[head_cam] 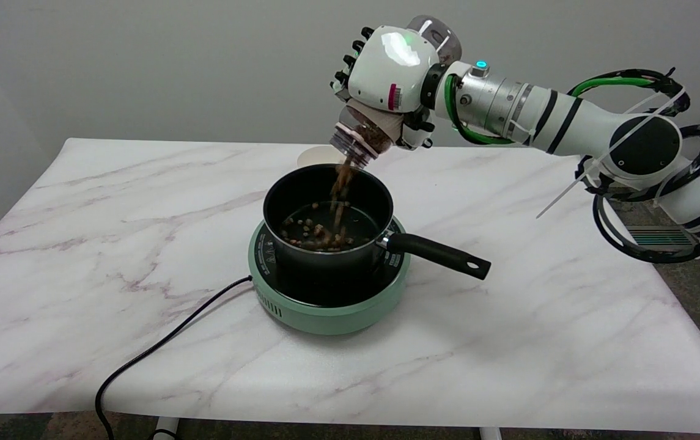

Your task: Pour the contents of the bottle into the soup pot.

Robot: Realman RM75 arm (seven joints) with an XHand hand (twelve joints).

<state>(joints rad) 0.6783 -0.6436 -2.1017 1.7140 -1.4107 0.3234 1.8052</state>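
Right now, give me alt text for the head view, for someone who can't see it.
The right hand holds a clear bottle tipped mouth-down over a black pot, brown pellets falling into it. The pot sits on a green hot plate on a marble table, handle pointing right; a black cord trails off left.

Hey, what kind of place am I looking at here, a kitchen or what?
Probably a robot test setup staged as a kitchen, not a real one: a marble-patterned table against a bare wall, a green hot plate with a soup pot, and the right hand pouring from a bottle.
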